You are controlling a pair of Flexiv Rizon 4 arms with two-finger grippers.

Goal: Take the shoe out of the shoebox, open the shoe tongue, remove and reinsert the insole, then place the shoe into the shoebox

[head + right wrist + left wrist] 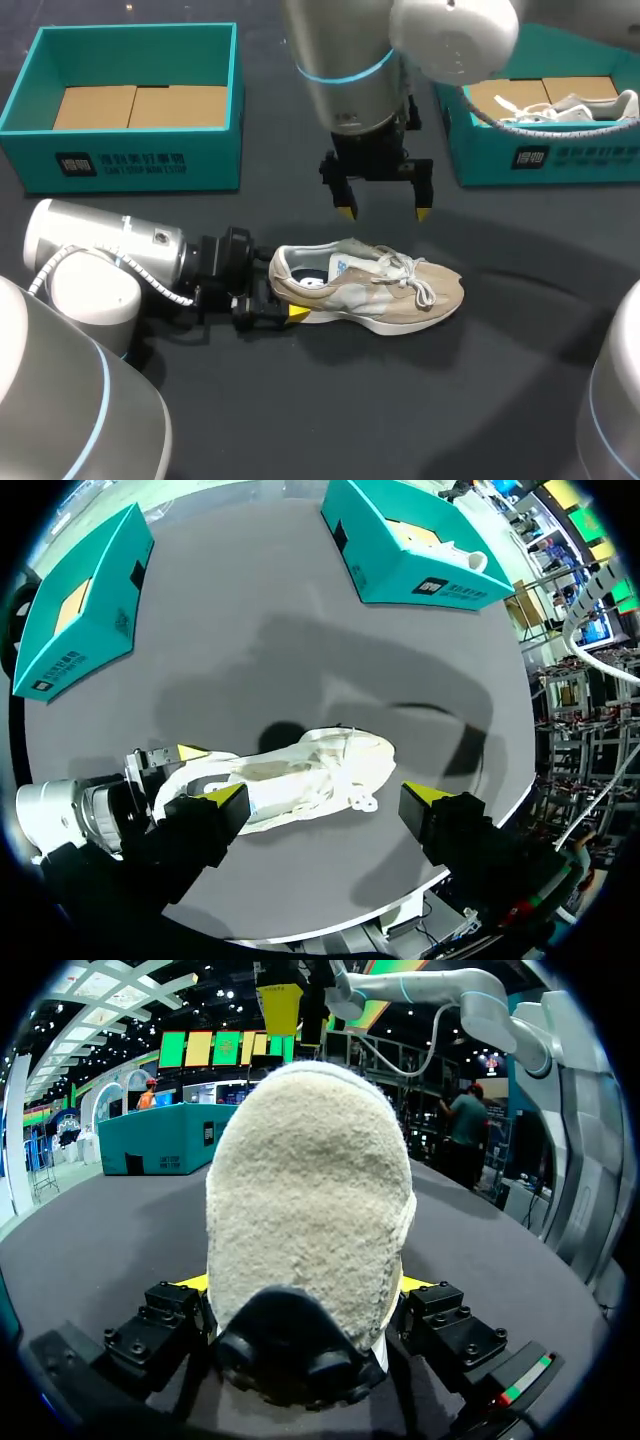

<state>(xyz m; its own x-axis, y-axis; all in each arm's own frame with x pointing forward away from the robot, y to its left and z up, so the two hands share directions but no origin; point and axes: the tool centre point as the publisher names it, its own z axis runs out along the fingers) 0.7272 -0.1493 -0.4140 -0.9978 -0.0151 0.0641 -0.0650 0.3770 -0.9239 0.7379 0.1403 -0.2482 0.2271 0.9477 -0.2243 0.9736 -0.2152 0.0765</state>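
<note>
The beige shoe (372, 285) lies on its sole on the dark table (300, 420), outside both the left shoebox (130, 160) and the right shoebox (560, 160); the left end effector (284, 298) is clenched on its heel, a yellow fingertip pressing each side; the right end effector (385, 212) hangs above the shoe, fingers spread wide, grasping and touching nothing.

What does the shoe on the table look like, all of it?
The shoe is a beige and white sneaker with white laces and a white sole. It rests on its sole on the dark table, toe toward my right. The left gripper clamps its fuzzy heel from both sides; the open right gripper hangs above it, not touching.
</note>
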